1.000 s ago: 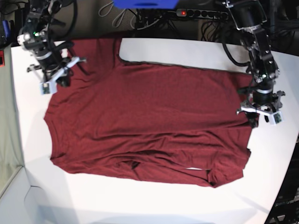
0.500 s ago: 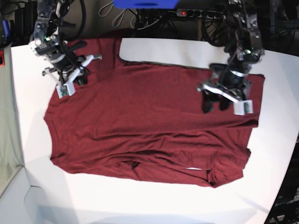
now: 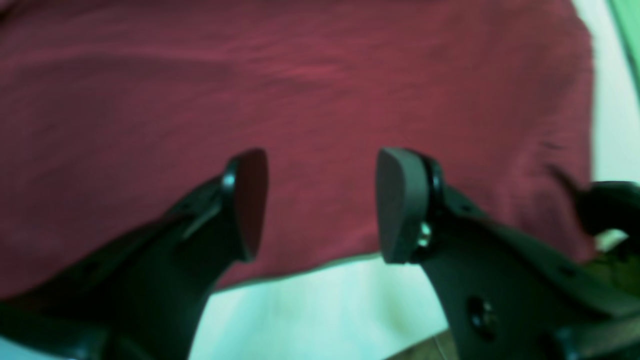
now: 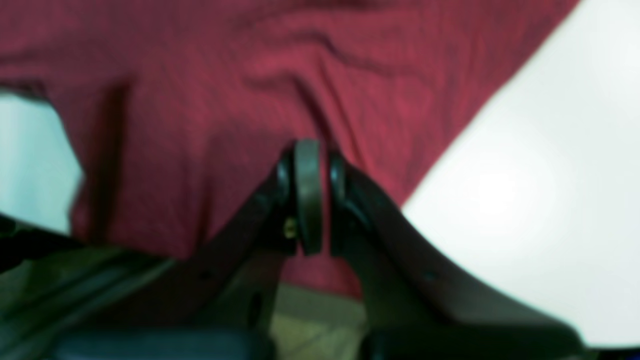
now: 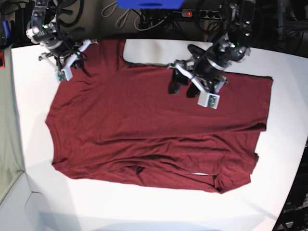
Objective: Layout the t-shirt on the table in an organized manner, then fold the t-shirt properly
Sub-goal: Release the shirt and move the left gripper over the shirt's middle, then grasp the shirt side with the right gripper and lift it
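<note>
The maroon t-shirt [image 5: 144,125] lies spread across the white table [image 5: 144,211], with creases and a small fold along its near hem. My left gripper [image 5: 184,86] hovers over the shirt's upper middle near the far edge. In the left wrist view this gripper [image 3: 320,205] is open, with nothing between its pads and the t-shirt [image 3: 300,75] and table [image 3: 310,310] below. My right gripper [image 5: 67,62] is at the shirt's far-left corner. In the right wrist view it [image 4: 310,195] is shut, its tips over creased t-shirt [image 4: 200,100]; no cloth shows between the pads.
A power strip [image 5: 187,13] with a red light, cables and a blue object [image 5: 149,4] lie behind the table's far edge. A grey-green surface [image 5: 7,144] borders the table on the left. The dark table edge curves away at the right.
My left arm swept from the shirt's right edge up and across to its upper middle, staying open. My right arm moved toward the far-left corner, staying shut. The shirt barely shifted.
</note>
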